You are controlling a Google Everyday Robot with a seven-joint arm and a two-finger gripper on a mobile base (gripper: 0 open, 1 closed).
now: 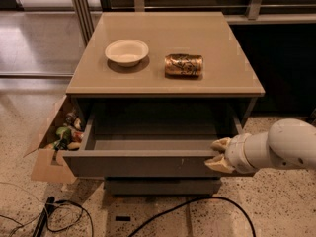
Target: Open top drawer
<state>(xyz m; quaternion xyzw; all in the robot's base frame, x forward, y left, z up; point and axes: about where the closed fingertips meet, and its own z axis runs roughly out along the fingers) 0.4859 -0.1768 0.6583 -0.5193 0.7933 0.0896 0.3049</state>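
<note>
The top drawer (143,164) stands pulled well out from under the surface (227,80), its inside open to view. The hand (218,155) is at the right end of the drawer's front panel and pinches it, with one finger (220,143) over the rim and the other against the outer face. A bowl (127,52) and a can (183,64) on its side sit on the surface, near each other but apart.

You have the gripper (219,154) at the top drawer's (143,164) right front corner; its arm (291,149) runs off the right edge. The pulled-out drawer hides all but 1 strip of the lower drawer (163,185). The cardboard box (45,166) holds perhaps bottles, too small to tell.
</note>
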